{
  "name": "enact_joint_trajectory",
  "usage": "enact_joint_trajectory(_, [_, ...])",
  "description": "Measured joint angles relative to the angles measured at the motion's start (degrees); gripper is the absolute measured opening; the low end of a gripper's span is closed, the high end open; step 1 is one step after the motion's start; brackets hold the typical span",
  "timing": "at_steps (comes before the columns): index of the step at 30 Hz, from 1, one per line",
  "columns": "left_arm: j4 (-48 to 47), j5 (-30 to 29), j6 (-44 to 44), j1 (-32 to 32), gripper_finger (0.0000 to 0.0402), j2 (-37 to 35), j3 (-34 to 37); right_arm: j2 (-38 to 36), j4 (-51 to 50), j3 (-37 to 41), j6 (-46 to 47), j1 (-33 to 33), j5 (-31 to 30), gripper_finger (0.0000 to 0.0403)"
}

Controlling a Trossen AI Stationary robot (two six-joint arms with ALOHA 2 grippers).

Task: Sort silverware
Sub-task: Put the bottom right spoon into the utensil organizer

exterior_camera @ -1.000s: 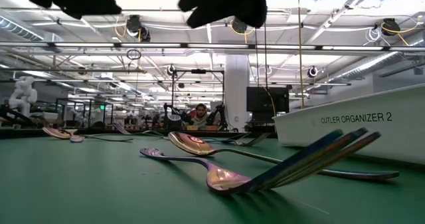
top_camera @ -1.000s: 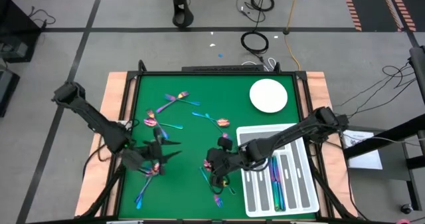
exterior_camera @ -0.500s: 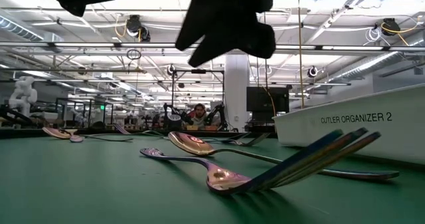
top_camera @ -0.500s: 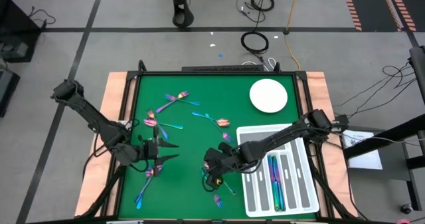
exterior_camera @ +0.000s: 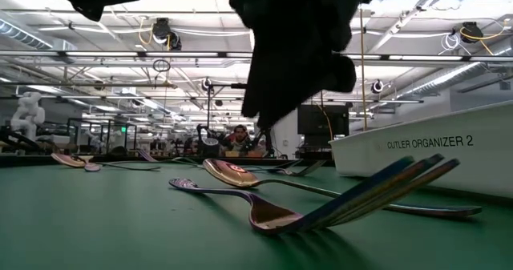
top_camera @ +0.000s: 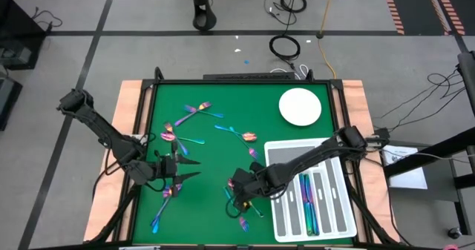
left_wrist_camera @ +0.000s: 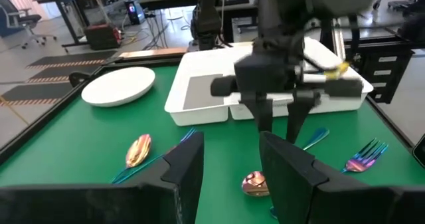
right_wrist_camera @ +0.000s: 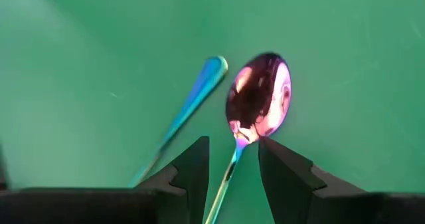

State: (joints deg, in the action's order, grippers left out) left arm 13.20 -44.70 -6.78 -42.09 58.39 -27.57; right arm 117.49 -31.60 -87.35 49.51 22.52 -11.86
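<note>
Iridescent forks and spoons lie scattered on the green mat, among them a cluster (top_camera: 197, 110) near the far left and a spoon (top_camera: 167, 192) beside the left arm. More pieces lie in the white tray (top_camera: 308, 198). My right gripper (top_camera: 239, 199) points down, open, over a pink-purple spoon (right_wrist_camera: 259, 98) whose bowl lies on the mat. The fingers stand on either side of that spoon's neck (right_wrist_camera: 236, 144). A blue handle (right_wrist_camera: 192, 101) lies just beside it. My left gripper (top_camera: 199, 168) hovers open on the mat's left, pointing toward the right gripper (left_wrist_camera: 279, 117).
The round white plate (top_camera: 300, 107) sits at the far right corner, and the white organizer tray (exterior_camera: 433, 150) lies along the right edge. A fork (left_wrist_camera: 365, 159) and a gold-pink spoon (left_wrist_camera: 138, 149) lie near the right gripper. Bare green mat (top_camera: 208, 205) lies between the arms.
My right gripper has come down over the pink-purple spoon. My left gripper has shifted slightly, then kept still. No silverware has moved.
</note>
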Motion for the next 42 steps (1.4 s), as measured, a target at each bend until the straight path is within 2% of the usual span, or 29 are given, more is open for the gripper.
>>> enact_joint_trajectory(23, [-0.3, 1.2, -2.0, 0.0, 0.0148, 0.0, 0.0, 6.0, -0.3, 0.0, 0.9, 1.3, 1.4, 0.0116])
enact_joint_trajectory(27, [-0.3, 1.2, -2.0, 0.0, 0.0148, 0.0, 0.0, 6.5, -1.0, -0.2, 1.7, 1.5, 1.7, 0.0093])
enact_joint_trajectory(33, [-0.3, 1.3, -2.0, 0.0, 0.0148, 0.0, 0.0, 6.5, -1.2, -0.2, 2.3, 1.5, 1.9, 0.0012])
enact_joint_trajectory(42, [-0.3, 1.5, -2.0, 0.0, 0.0148, 0.0, 0.0, 7.0, -0.9, -3.9, 4.0, 1.7, 2.3, 0.0003])
